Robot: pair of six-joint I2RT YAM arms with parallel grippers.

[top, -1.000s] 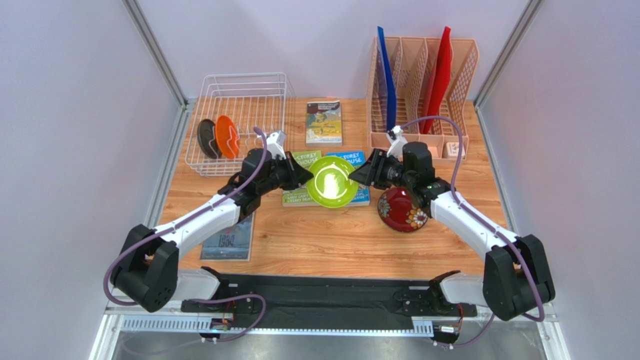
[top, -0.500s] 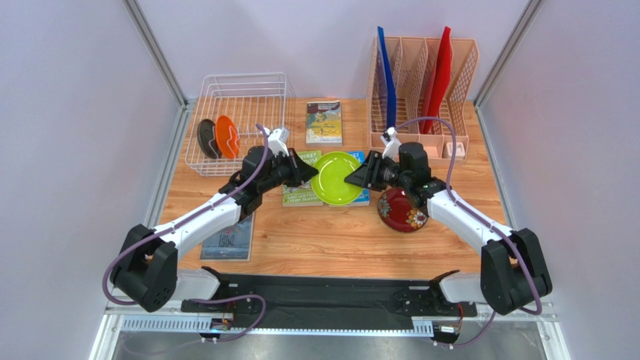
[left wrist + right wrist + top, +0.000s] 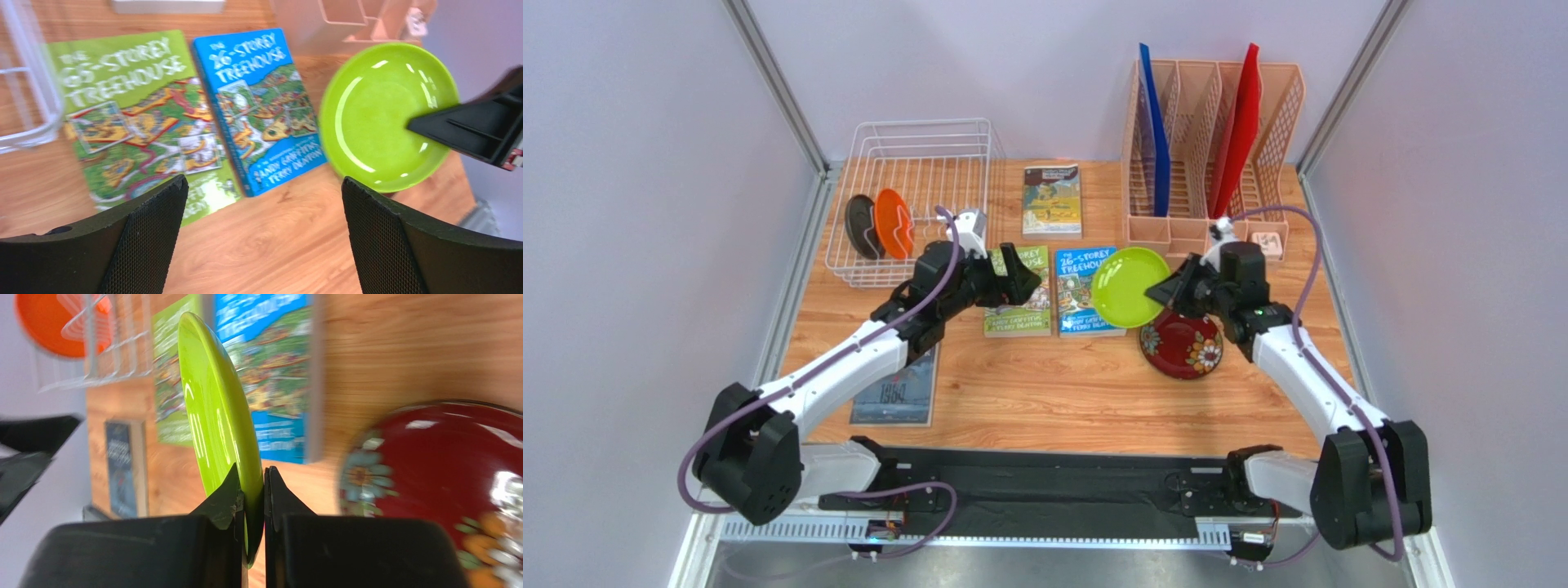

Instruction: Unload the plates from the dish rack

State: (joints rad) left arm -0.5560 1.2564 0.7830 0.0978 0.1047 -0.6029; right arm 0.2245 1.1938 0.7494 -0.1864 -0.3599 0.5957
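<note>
Dish rack (image 3: 930, 165) with orange plate (image 3: 892, 223) and dark grey plate (image 3: 858, 228) inside

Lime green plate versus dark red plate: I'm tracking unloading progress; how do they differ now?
The lime green plate is gripped at its rim by the right gripper; the dark red plate lies free on the table. The green one is plain, the red one flower-patterned. Both are outside the dish rack.

The lime green plate (image 3: 387, 116) and dark red plate (image 3: 442, 459) shine glossy. The table (image 3: 1075, 380) is smooth grained wood; the dish rack (image 3: 922, 145) is thin white wire.
</note>
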